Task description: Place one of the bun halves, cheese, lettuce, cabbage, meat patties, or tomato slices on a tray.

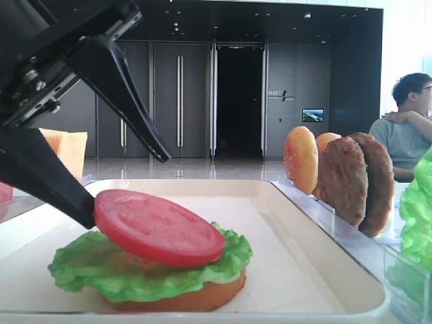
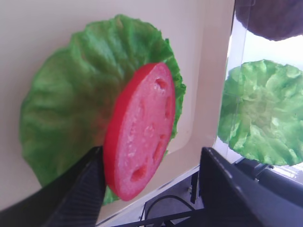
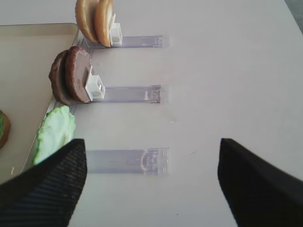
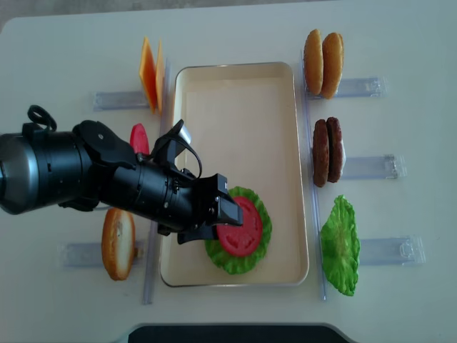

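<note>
Left wrist view: the left gripper (image 2: 151,189) was seen with its black jaws spread apart, the flat round red tomato slice (image 2: 140,131) leaning against one finger (image 2: 80,187) and clear of the other. The slice was resting tilted on the bright green ruffled lettuce leaf (image 2: 71,109), which lay on a golden-orange bun half (image 1: 182,297) inside the cream-white rectangular plastic tray (image 2: 208,94).

The step in hand was judged to be the release of the tomato slice onto the stack. The next move was judged to call for a straight lift clear of the slice, so that the touching finger would not drag it off the lettuce.

The low exterior view showed the bun half under the lettuce. The overhead exterior view showed the surrounding stock: cheese slices (image 4: 149,73), upright bun halves (image 4: 323,62) and dark brown meat patties (image 4: 325,151) in clear plastic racks (image 4: 371,87).

The right gripper (image 3: 151,175) was shown only by its own wrist view, jaws apart and holding nothing, above the table.
</note>
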Robot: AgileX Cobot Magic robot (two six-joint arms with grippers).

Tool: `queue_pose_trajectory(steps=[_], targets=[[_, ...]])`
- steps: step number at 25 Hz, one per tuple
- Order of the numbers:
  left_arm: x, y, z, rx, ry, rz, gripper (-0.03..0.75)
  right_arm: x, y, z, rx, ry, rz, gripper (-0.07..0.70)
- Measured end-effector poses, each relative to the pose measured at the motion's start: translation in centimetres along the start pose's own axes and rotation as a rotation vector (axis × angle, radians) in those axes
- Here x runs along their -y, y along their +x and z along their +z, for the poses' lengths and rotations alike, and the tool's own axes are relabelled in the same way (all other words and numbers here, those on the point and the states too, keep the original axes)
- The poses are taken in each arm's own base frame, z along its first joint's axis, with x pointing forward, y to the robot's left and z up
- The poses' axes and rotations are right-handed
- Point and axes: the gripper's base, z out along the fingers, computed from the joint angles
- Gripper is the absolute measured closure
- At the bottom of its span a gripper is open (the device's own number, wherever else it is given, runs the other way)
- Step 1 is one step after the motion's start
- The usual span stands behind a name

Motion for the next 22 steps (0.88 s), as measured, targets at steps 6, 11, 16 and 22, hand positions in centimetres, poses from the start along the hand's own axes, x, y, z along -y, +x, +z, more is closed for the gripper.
queue_pose_trajectory(steps=[6,11,16,22], targets=[[0.1,0.1,-0.4,0.001,-0.015,-0.009,0.242,0.0,0.0,0.0,0.000,0.000,0.000,0.089],[-0.1,0.4,-0.9,-0.012,-0.056,-0.024,0.241,0.0,0.0,0.0,0.000,0.000,0.000,0.089],[-0.3,0.8,-1.4,-0.027,-0.105,-0.026,0.241,0.0,0.0,0.0,0.000,0.000,0.000,0.089],[0.5,1.0,-3.6,0.046,-0.110,0.026,0.241,0.0,0.0,0.0,0.000,0.000,0.000,0.089]])
